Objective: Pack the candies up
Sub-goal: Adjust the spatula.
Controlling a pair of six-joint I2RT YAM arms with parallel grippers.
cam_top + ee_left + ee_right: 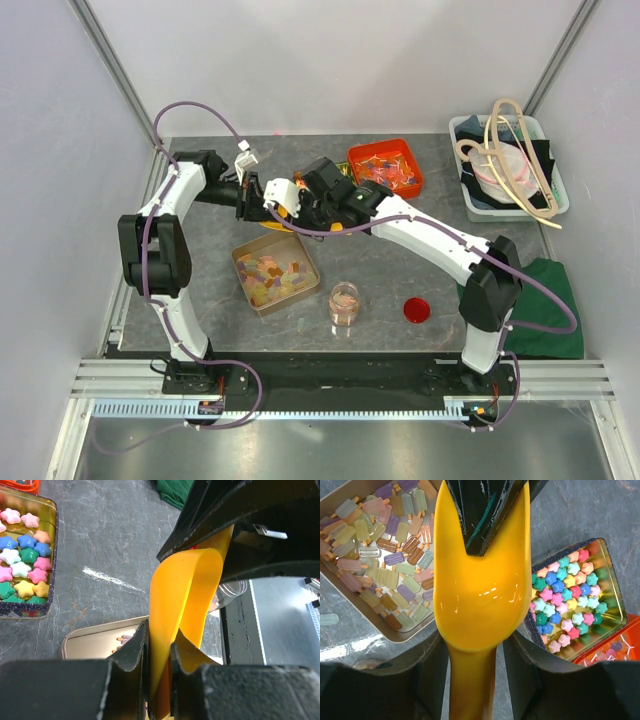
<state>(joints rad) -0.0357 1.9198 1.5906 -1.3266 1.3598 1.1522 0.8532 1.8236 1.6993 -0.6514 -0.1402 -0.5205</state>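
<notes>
Yellow scoop (480,595) is clamped by the left gripper (159,640); right gripper (475,647) straddles its handle, grip indeterminate. Candies (380,555) lie in the tin (390,636) beside it. Early left release risks dropping the scoop.

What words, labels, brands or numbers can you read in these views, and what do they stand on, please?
None legible: the yellow scoop, star-candy tin and jar show no lettering.
Small tags at the arm bases: too small to read.
</notes>
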